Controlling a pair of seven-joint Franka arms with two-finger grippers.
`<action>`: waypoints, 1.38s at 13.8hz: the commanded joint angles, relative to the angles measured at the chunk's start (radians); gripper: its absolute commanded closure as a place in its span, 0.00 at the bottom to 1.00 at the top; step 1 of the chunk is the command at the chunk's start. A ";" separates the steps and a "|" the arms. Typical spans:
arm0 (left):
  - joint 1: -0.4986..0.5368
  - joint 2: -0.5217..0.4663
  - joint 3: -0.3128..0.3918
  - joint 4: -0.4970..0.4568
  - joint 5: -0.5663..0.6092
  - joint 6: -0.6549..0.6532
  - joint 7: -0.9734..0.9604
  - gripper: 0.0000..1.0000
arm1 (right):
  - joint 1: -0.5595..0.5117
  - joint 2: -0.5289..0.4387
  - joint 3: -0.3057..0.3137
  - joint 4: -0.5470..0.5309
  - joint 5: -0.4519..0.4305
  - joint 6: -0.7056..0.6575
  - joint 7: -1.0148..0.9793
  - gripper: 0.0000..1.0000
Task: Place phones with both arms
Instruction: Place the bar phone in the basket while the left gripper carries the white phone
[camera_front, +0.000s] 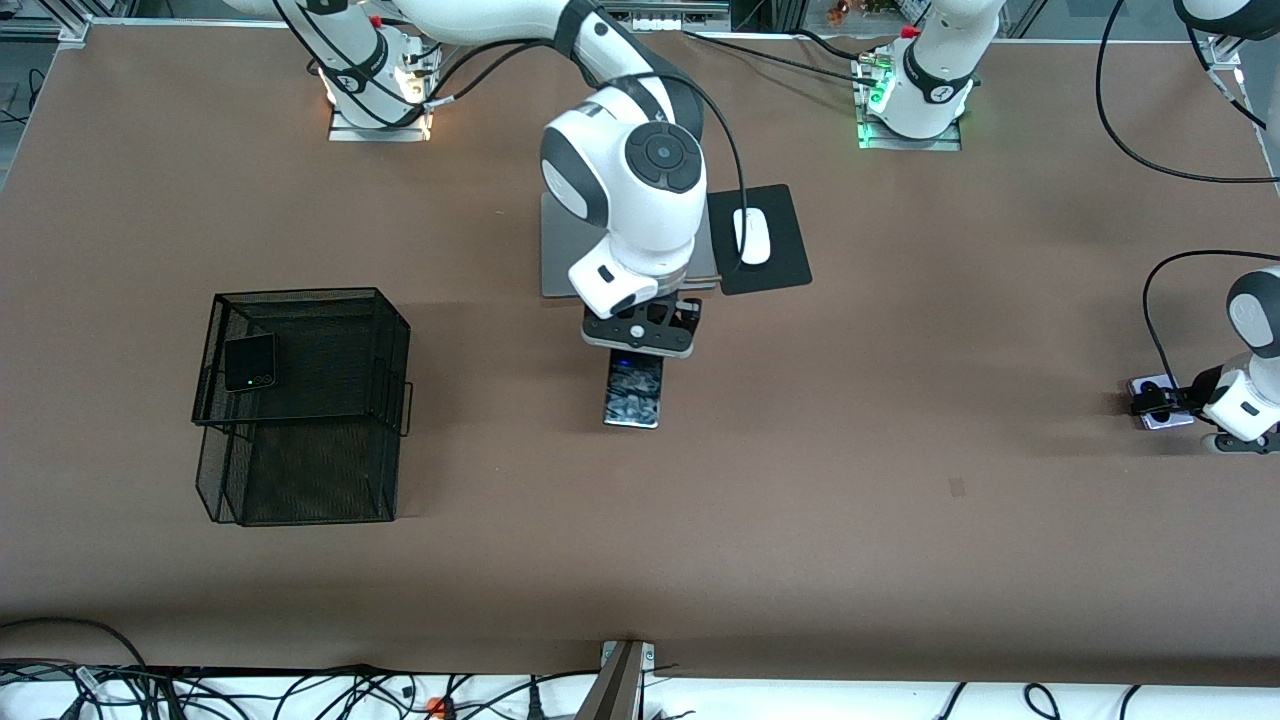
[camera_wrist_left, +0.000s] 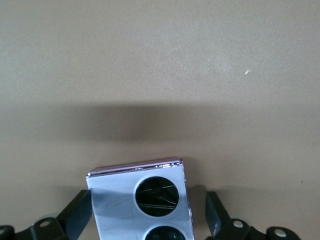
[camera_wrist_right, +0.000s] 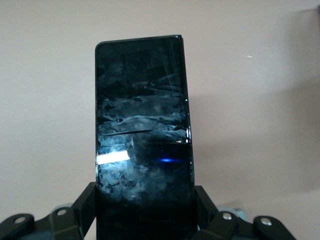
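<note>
The long slim black slab phone (camera_front: 633, 392) (camera_wrist_right: 142, 115) is at the middle of the table, and my right gripper (camera_front: 640, 348) (camera_wrist_right: 144, 194) is shut on its end nearest the laptop. I cannot tell whether it rests on the table or hangs above it. At the left arm's end of the table lies the lavender-white phone (camera_front: 1168, 421) (camera_wrist_left: 115, 200) with two black circles. My left gripper (camera_front: 1160, 402) (camera_wrist_left: 147, 200) stands open around it, with a gap beside one finger (camera_wrist_left: 214, 215). The small black flip phone (camera_front: 250, 362) lies on the top tier of the black mesh rack (camera_front: 300, 470).
A grey laptop (camera_front: 560, 250) lies closed under the right arm's wrist. Beside it, a white mouse (camera_front: 752, 235) sits on a black pad (camera_front: 780, 260). The mesh rack stands toward the right arm's end. Cables run along the table's edge nearest the front camera.
</note>
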 joint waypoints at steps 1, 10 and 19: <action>-0.001 -0.033 0.000 -0.012 -0.005 -0.021 -0.032 0.00 | -0.040 -0.190 0.007 -0.226 -0.010 -0.025 -0.089 1.00; 0.019 -0.010 0.006 -0.032 -0.013 -0.021 -0.088 0.00 | -0.093 -0.812 -0.296 -1.164 -0.014 0.365 -0.604 1.00; 0.008 -0.013 0.006 -0.029 -0.004 -0.029 -0.063 0.62 | -0.123 -0.756 -0.468 -1.243 -0.004 0.451 -0.827 1.00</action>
